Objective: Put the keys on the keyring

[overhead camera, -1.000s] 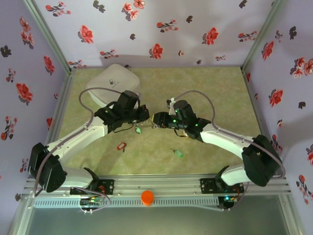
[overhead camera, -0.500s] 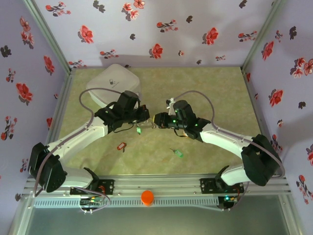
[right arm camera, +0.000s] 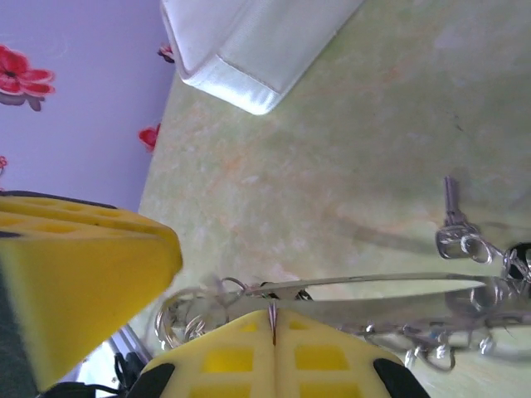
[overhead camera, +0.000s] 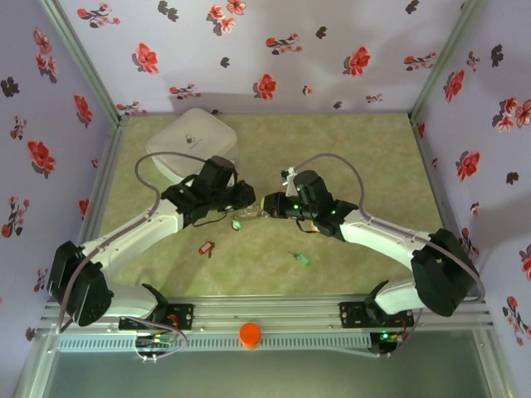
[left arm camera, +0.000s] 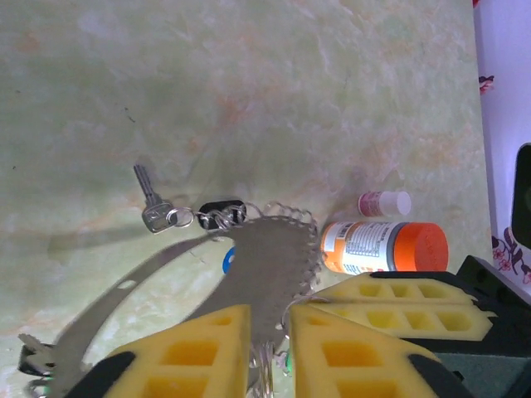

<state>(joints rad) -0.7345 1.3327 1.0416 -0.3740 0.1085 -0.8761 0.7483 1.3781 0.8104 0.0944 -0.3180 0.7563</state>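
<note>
Top external: left gripper (overhead camera: 242,201) faces right gripper (overhead camera: 265,205).

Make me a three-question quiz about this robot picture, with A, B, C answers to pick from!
1. Where on the table is the white box?
A. near-right corner
B. far-left corner
C. middle

2. What colour is the pill bottle cap?
A. orange
B. blue
C. green

3. How are the right fingers?
A. wide open
B. holding the bottle
C. shut together

Answers:
1 B, it sits by the far and left walls.
2 A, the cap is bright orange.
3 C, the yellow pads meet with no gap.
</note>
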